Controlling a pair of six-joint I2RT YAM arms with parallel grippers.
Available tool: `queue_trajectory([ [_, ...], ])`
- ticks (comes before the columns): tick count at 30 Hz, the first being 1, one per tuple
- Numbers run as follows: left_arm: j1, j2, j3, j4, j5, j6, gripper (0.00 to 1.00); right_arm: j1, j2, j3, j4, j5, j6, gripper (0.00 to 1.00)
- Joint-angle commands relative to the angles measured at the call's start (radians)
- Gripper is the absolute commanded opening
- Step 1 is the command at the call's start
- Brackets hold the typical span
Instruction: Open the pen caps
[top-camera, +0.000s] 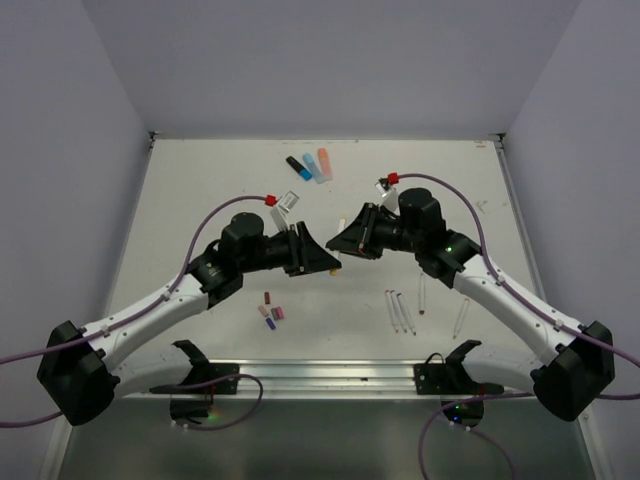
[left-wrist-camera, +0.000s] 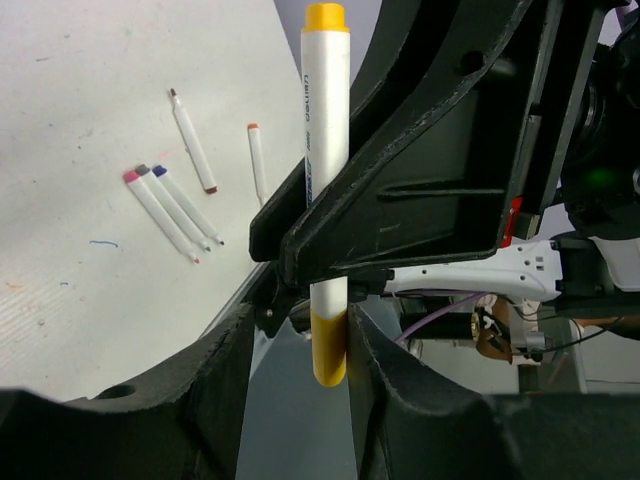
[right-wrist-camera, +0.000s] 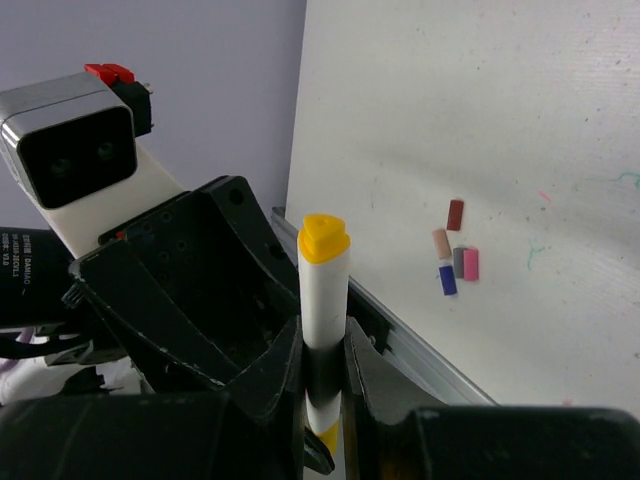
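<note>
A white pen (right-wrist-camera: 323, 290) with a yellow end plug (right-wrist-camera: 325, 240) hangs in the air between the two arms. My right gripper (right-wrist-camera: 322, 345) is shut on its barrel. The pen's yellow cap (left-wrist-camera: 329, 350) points down between the fingers of my left gripper (left-wrist-camera: 300, 345), which is open: one finger lies against the cap and a gap shows on the other side. In the top view both grippers (top-camera: 328, 264) (top-camera: 343, 243) meet at mid-table with the pen showing between them. Several loose pen caps (right-wrist-camera: 455, 255) (top-camera: 271, 311) lie on the table.
Several uncapped thin white pens (top-camera: 402, 310) (left-wrist-camera: 175, 205) lie at the near right of the table. Three thick markers (top-camera: 310, 165), black, blue and salmon, lie at the back.
</note>
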Motion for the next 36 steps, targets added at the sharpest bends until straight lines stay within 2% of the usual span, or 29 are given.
queue_trajectory([
  [1,-0.014,0.016,0.041,0.055,0.036,0.029,0.42,0.004,-0.045,0.014,0.055,0.021,0.033,0.00],
  [3,-0.017,0.021,0.035,0.063,0.049,0.029,0.32,0.004,-0.053,0.011,0.056,0.018,0.037,0.00],
  [4,-0.017,0.022,0.031,0.086,0.058,0.021,0.20,0.004,-0.054,0.009,0.055,0.017,0.037,0.00],
  [6,-0.017,0.022,0.008,0.161,0.090,-0.002,0.04,0.004,-0.059,0.006,0.056,0.017,0.037,0.00],
  [7,-0.017,0.022,-0.006,0.210,0.111,-0.016,0.00,0.004,-0.060,0.003,0.055,0.018,0.037,0.00],
  [11,-0.017,0.039,-0.083,0.492,0.248,-0.127,0.00,-0.002,-0.051,-0.021,0.151,-0.042,0.041,0.00],
  [12,-0.017,0.042,-0.109,0.605,0.291,-0.176,0.00,-0.008,-0.047,-0.030,0.183,-0.066,0.041,0.00],
  [14,-0.017,0.041,-0.146,0.742,0.322,-0.247,0.00,-0.014,-0.039,-0.033,0.260,-0.118,0.031,0.00],
  [15,-0.017,0.035,-0.187,0.884,0.334,-0.322,0.00,-0.028,-0.042,-0.041,0.289,-0.137,0.034,0.00],
  [18,-0.017,0.036,-0.245,1.087,0.342,-0.426,0.00,-0.072,-0.047,-0.061,0.367,-0.184,0.050,0.00],
  [21,-0.017,0.033,-0.297,1.218,0.340,-0.491,0.00,-0.123,-0.056,-0.089,0.443,-0.223,0.091,0.00],
  [24,-0.017,0.013,-0.333,1.220,0.340,-0.493,0.00,-0.158,-0.060,-0.093,0.467,-0.244,0.111,0.00],
  [26,-0.016,-0.002,-0.341,1.154,0.342,-0.467,0.00,-0.166,-0.062,-0.089,0.413,-0.241,0.091,0.00],
  [27,-0.016,-0.031,-0.318,0.937,0.333,-0.365,0.00,-0.175,-0.063,-0.051,0.318,-0.197,0.053,0.00],
  [28,-0.014,-0.052,-0.286,0.737,0.310,-0.274,0.00,-0.178,-0.060,-0.020,0.208,-0.151,-0.061,0.00],
  [29,-0.014,-0.089,-0.171,0.484,0.181,-0.161,0.00,-0.180,-0.056,0.052,-0.044,-0.102,-0.125,0.00],
  [30,-0.014,-0.094,-0.104,0.002,0.074,0.038,0.00,-0.178,-0.036,0.087,-0.170,-0.044,-0.184,0.00],
  [31,-0.014,-0.091,-0.047,-0.185,-0.033,0.091,0.00,-0.178,-0.024,0.115,-0.280,0.093,-0.273,0.00],
  [32,-0.014,-0.082,0.027,-0.410,-0.210,0.122,0.00,-0.181,0.002,0.144,-0.432,0.189,-0.312,0.00],
  [33,-0.013,-0.080,0.049,-0.488,-0.291,0.119,0.00,-0.183,0.015,0.152,-0.491,0.190,-0.343,0.00],
  [34,-0.011,-0.082,0.060,-0.535,-0.348,0.116,0.00,-0.184,0.025,0.152,-0.581,0.264,-0.389,0.00],
  [36,-0.008,-0.100,0.052,-0.580,-0.449,0.121,0.00,-0.194,0.050,0.120,-0.634,0.325,-0.420,0.00],
])
